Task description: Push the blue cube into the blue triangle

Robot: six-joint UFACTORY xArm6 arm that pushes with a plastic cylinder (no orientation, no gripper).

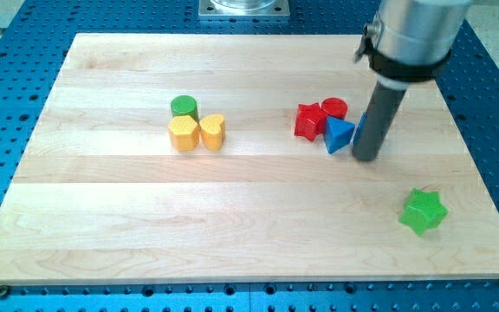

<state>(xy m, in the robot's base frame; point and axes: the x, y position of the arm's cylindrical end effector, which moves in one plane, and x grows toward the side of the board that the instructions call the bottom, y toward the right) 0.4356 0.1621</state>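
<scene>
Rod hides most of blue cube (pixel 363 124); my tip (pixel 366 158) just right of blue triangle (pixel 338 135).

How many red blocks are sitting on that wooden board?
2. The red star-shaped block and the red cylinder touch near the middle right, beside the blue triangle. My tip stands just right; the rod may hide more.
</scene>
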